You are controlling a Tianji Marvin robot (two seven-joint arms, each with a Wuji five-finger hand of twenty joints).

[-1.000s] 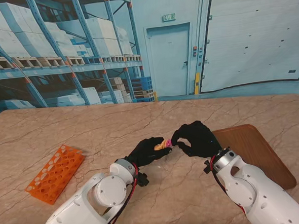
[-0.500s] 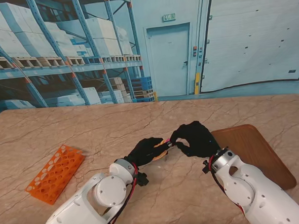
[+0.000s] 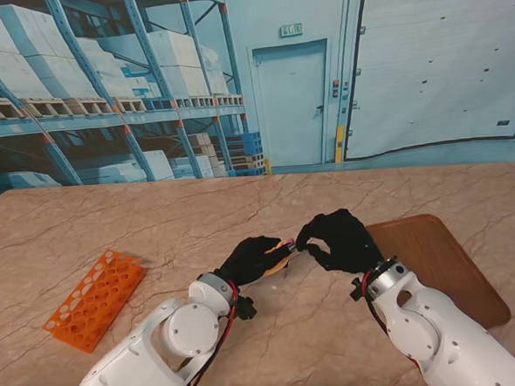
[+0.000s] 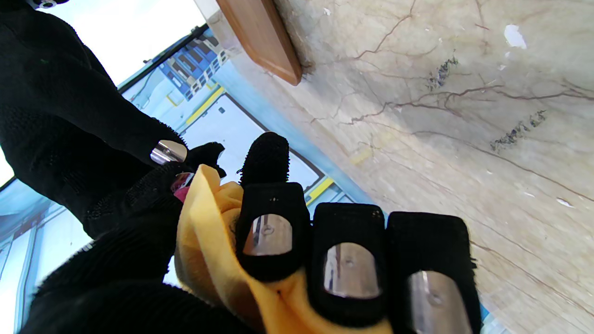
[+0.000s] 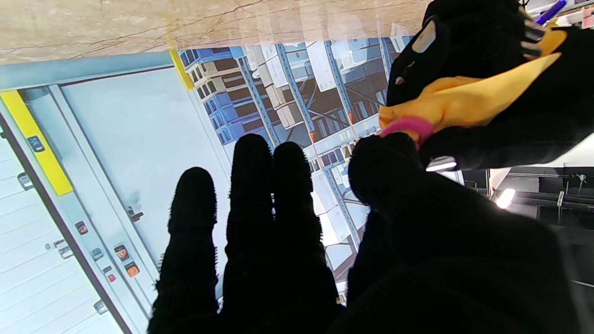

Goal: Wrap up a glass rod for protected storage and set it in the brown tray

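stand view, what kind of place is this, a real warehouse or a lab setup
Probably a lab or demo bench, not a real warehouse: the shelves and door behind look like a flat printed backdrop. The work happens on a marble-look table bearing an orange tube rack and a brown tray.

Marbled beige worktop, brown veining, is running the full width of the stand's view. An orange perforated rack is lying flat at the left, angled. A brown tray is sitting on the right side, well apart from the rack.
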